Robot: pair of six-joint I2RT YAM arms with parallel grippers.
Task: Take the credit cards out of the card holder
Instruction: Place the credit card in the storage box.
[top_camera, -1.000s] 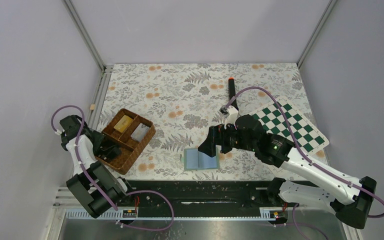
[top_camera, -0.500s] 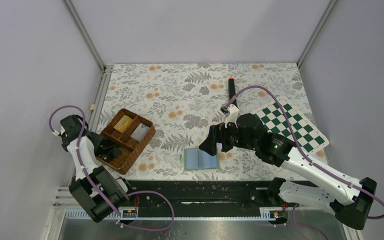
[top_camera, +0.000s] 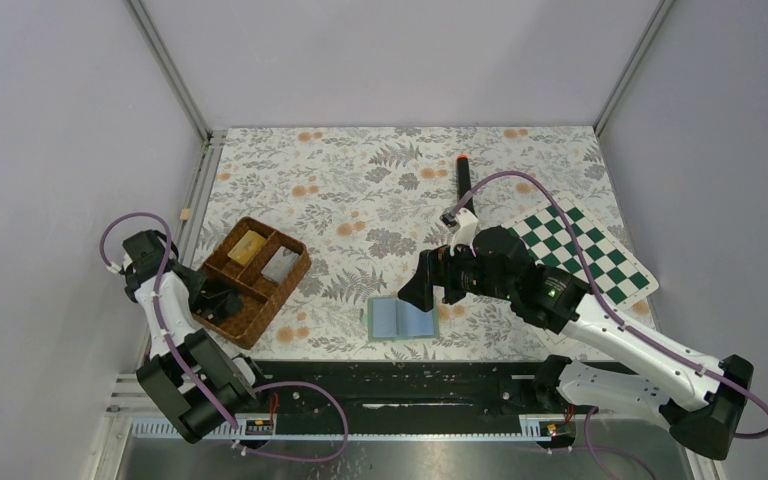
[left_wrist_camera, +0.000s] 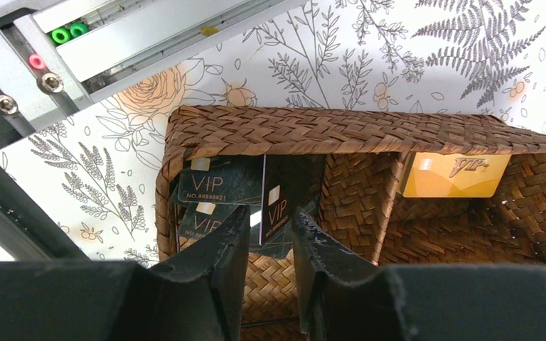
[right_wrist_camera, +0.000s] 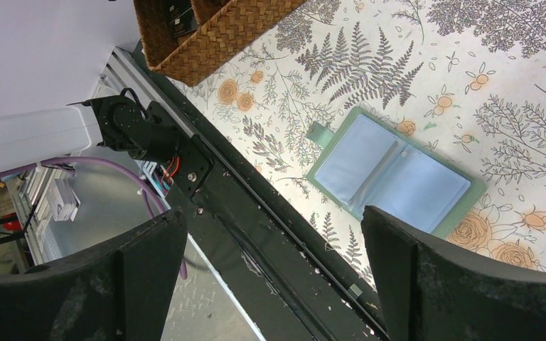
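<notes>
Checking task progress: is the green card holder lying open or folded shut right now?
Open. The card holder lies spread flat, both light blue inner panels facing up in the right wrist view.

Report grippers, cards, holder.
Left gripper narrowly parted over wicker tray, grip unclear. Right gripper open above card holder. Holder lies open; dark credit cards in tray. Nothing blocking.

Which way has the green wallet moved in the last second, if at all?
No. The wallet lies open at the same spot, just as far from the wicker tray as before.
</notes>
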